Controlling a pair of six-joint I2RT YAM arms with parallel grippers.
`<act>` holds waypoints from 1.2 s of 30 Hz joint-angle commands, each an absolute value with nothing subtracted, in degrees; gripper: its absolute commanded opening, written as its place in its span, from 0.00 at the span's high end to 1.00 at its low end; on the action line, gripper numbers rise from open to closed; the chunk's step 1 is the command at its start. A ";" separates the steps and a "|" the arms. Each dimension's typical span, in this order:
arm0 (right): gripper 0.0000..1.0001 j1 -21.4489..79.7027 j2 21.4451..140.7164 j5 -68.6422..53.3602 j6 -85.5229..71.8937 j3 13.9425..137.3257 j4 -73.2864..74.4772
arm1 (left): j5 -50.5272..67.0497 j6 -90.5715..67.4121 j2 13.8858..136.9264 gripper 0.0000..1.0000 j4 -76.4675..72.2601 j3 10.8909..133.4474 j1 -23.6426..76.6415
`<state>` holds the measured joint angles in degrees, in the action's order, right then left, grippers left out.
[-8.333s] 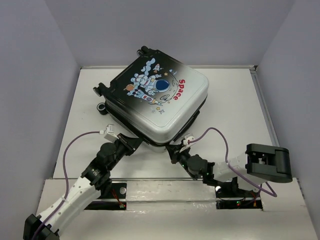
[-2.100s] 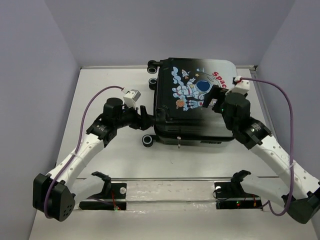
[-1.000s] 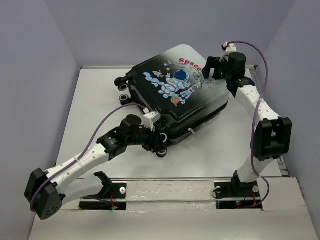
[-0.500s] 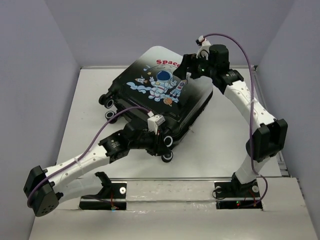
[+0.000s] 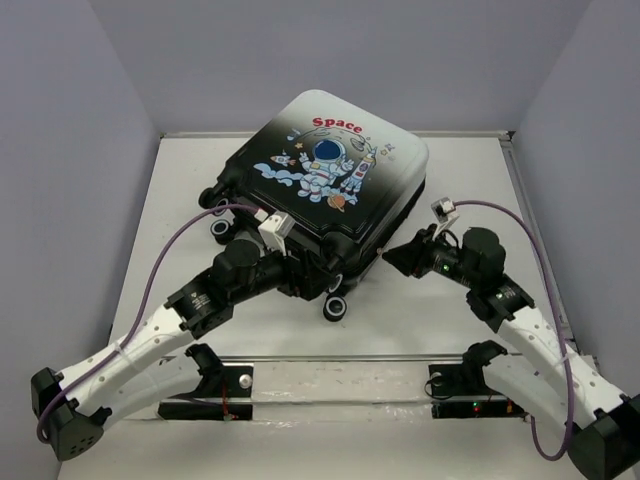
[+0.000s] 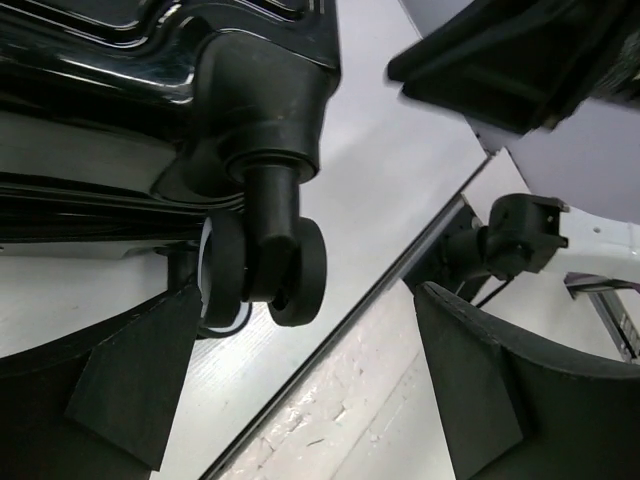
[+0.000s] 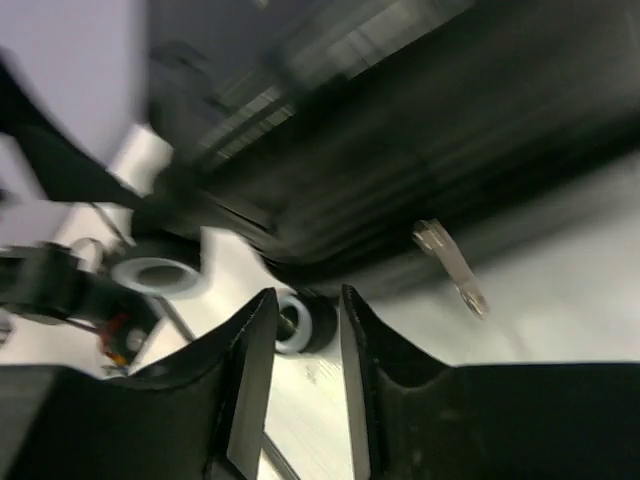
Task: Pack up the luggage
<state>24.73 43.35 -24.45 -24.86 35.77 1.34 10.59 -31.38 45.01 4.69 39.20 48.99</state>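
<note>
The luggage (image 5: 330,190) lies shut on the table, its astronaut and red "Space" print facing up, one corner turned toward me. My left gripper (image 5: 305,272) is at the case's near-left edge. In the left wrist view this gripper (image 6: 305,300) stands wide open, with a black wheel (image 6: 270,270) just ahead between the fingers (image 6: 130,390), untouched. My right gripper (image 5: 392,258) points at the case's near-right side. In the right wrist view the right gripper (image 7: 306,295) shows a narrow gap with nothing in it. A wheel (image 7: 305,320) and a metal zipper pull (image 7: 450,265) lie beyond.
A black wheel (image 5: 338,307) sticks out at the case's near corner, and more wheels (image 5: 220,228) show at its left. The grey walls close in on three sides. The mounting rail (image 5: 340,385) with both arm bases runs along the near edge.
The right arm has swung down from the case's far top edge to its near-right side, and its jaws have widened. The left gripper has opened wide. The case has turned slightly.
</note>
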 commanded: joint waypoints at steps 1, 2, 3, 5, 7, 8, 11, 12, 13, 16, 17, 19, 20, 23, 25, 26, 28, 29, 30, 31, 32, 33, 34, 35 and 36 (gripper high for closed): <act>0.58 25.14 41.84 -22.23 -28.30 26.55 -4.21 | 8.35 -28.39 46.57 0.01 5.53 39.72 48.34; 0.54 25.14 41.92 -21.89 -28.39 25.67 -4.65 | 8.52 -27.78 47.63 0.01 6.06 40.86 48.34; 0.46 25.14 42.18 -21.80 -28.56 24.53 -5.27 | 9.40 -26.90 49.72 0.01 5.98 41.13 48.34; 0.40 25.14 42.45 -21.80 -28.39 23.91 -5.62 | 10.19 -26.37 51.58 0.01 4.75 41.66 48.34; 0.32 25.14 42.28 -21.10 -28.04 23.29 -5.97 | 11.07 -25.75 53.87 0.01 3.09 42.10 48.34; 0.27 25.14 42.19 -20.83 -27.78 23.12 -5.98 | 10.81 -25.66 55.18 0.01 2.73 42.27 48.34; 0.23 25.14 42.89 -19.51 -27.07 22.24 -6.24 | 11.25 -25.66 57.12 0.01 0.80 42.98 48.25; 0.22 25.14 43.06 -19.34 -26.90 21.98 -6.50 | 11.51 -25.75 58.43 0.01 0.53 43.15 48.34; 0.22 25.14 43.41 -18.64 -26.81 21.71 -7.03 | 11.69 -26.01 59.06 0.02 0.35 43.24 48.34; 0.24 25.14 44.21 -16.88 -25.06 21.01 -8.96 | 12.30 -26.45 60.99 0.13 -2.28 42.98 48.34; 0.25 25.14 44.91 -16.53 -24.27 21.01 -9.49 | 12.30 -26.72 61.17 0.18 -2.81 42.80 48.34; 0.28 25.14 47.54 -16.26 -21.80 21.62 -10.28 | 12.39 -27.77 61.35 0.37 -4.56 42.45 48.34; 0.31 25.14 48.24 -16.00 -21.10 21.62 -10.89 | 12.48 -28.30 61.35 0.45 -5.18 42.28 48.34; 0.35 25.14 49.66 -16.00 -20.13 20.57 -15.02 | 11.78 -29.70 60.03 0.88 -6.76 42.01 48.25; 0.36 25.14 50.88 -18.27 -20.39 20.22 -18.09 | 10.99 -30.76 58.28 0.94 -7.12 42.10 48.34; 0.35 25.14 51.41 -20.28 -20.39 19.95 -19.15 | 11.07 -31.20 57.05 0.94 -7.38 42.53 48.25; 0.30 25.14 53.51 -21.00 -19.61 20.56 -20.12 | 10.90 -32.60 55.64 0.94 -7.30 43.76 48.25; 0.25 25.14 54.13 -21.61 -19.16 20.83 -20.39 | 10.90 -33.22 54.33 0.94 -7.21 44.12 48.16; 0.19 25.14 54.84 -22.32 -18.73 21.09 -20.74 | 11.16 -34.18 53.79 0.94 -7.21 44.64 48.08; 0.17 25.14 55.45 -22.67 -18.37 21.35 -20.92 | 11.25 -34.19 53.35 0.94 -7.03 45.17 48.08; 0.17 24.44 56.94 -23.89 -17.59 21.88 -21.27 | 11.42 -34.71 52.91 0.94 -6.68 46.05 47.99; 0.17 23.56 57.74 -24.78 -16.97 22.15 -21.36 | 11.51 -34.98 53.00 0.94 -6.51 46.58 47.99; 0.17 23.55 58.44 -25.57 -16.61 22.32 -22.05 | 11.60 -35.24 53.09 0.94 -6.33 47.02 47.90; 0.17 22.68 59.06 -26.19 -16.44 22.50 -22.58 | 11.69 -35.51 53.26 0.94 -6.24 47.37 47.81; 0.20 21.54 60.45 -29.06 -16.35 22.76 -23.20 | 11.86 -35.86 53.78 0.94 -6.50 47.90 47.81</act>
<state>24.10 57.78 -22.55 -19.14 20.43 -17.12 11.31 -32.53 56.27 1.06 41.45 48.29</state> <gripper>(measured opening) 0.831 0.778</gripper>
